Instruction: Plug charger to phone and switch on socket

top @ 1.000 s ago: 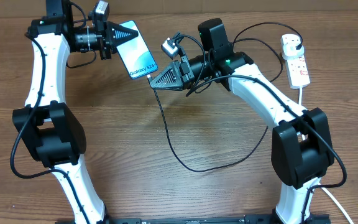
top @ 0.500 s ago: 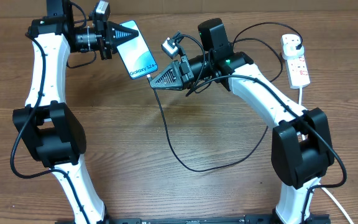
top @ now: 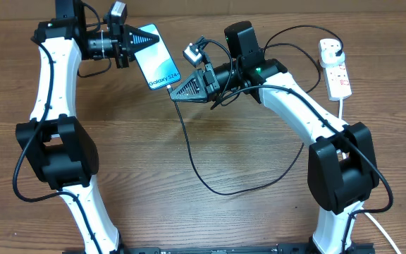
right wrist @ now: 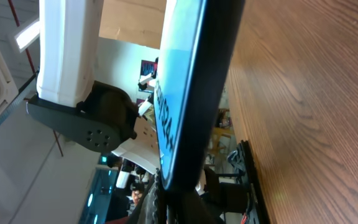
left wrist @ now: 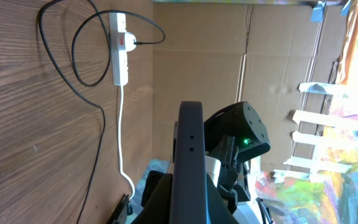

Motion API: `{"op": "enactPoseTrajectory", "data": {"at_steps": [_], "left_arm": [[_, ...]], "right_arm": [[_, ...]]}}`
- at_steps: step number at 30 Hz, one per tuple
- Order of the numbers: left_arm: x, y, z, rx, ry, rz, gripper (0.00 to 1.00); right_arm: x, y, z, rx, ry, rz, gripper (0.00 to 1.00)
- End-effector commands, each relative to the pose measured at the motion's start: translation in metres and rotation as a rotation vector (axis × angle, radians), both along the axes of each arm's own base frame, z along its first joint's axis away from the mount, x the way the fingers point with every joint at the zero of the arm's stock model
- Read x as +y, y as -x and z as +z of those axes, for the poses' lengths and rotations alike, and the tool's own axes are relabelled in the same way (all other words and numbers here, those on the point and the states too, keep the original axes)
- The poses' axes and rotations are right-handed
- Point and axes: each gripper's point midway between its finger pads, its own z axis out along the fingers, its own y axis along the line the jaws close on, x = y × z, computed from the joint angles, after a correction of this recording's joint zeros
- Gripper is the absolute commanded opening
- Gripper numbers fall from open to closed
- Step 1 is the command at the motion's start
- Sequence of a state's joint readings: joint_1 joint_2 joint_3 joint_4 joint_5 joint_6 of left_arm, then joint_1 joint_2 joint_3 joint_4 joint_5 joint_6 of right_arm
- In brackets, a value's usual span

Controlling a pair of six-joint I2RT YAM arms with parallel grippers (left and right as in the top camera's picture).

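Observation:
The phone (top: 155, 58), lit blue-teal with white text at its lower end, is held in the air at the back left by my left gripper (top: 128, 44), which is shut on its upper end. In the left wrist view the phone (left wrist: 189, 162) shows edge-on. My right gripper (top: 177, 90) is shut on the charger's connector tip right at the phone's lower end; in the right wrist view the phone (right wrist: 188, 81) fills the middle and the tip is hidden. The black charger cable (top: 210, 185) loops over the table. The socket (top: 335, 68) lies at the back right with a white plug in it.
The socket's thick white cord (top: 342, 106) runs down the right side behind my right arm. In the left wrist view the socket (left wrist: 121, 50) and its cord (left wrist: 120, 143) lie on the wood table. A cardboard wall (left wrist: 229, 56) stands behind the table.

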State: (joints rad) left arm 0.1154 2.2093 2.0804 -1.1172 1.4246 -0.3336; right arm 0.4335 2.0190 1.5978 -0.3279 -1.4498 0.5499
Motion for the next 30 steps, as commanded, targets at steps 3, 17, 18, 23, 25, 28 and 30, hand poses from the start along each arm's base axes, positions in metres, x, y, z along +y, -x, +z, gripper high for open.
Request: {"op": "enactPoseTrajectory", "data": {"at_steps": [3,17,18,23,25,28,30], "left_arm": [[-0.01,0.003,0.009,-0.039,0.008,-0.027,0.04],[-0.009,0.002,0.008,-0.038,0.002,-0.023,0.04],[-0.009,0.003,0.008,-0.039,0.003,-0.023,0.04],[-0.007,0.002,0.008,-0.035,0.004,-0.019,0.04],[-0.005,0.002,0.008,-0.035,0.004,-0.016,0.04],[0.002,0.0,0.008,-0.033,0.005,-0.001,0.04],[0.006,-0.001,0.009,-0.033,0.011,0.007,0.04]], "right_arm": [[0.0,-0.003,0.001,-0.014,-0.001,-0.008,0.04],[0.0,-0.002,0.002,-0.013,-0.003,-0.005,0.04],[0.0,-0.002,0.002,-0.013,-0.003,-0.005,0.04],[0.0,-0.002,0.002,-0.012,-0.003,-0.005,0.04],[0.0,-0.002,0.002,-0.009,-0.001,-0.005,0.04],[0.0,-0.002,0.001,-0.006,0.0,-0.005,0.04],[0.0,-0.001,0.002,-0.005,-0.003,-0.002,0.04]]}}
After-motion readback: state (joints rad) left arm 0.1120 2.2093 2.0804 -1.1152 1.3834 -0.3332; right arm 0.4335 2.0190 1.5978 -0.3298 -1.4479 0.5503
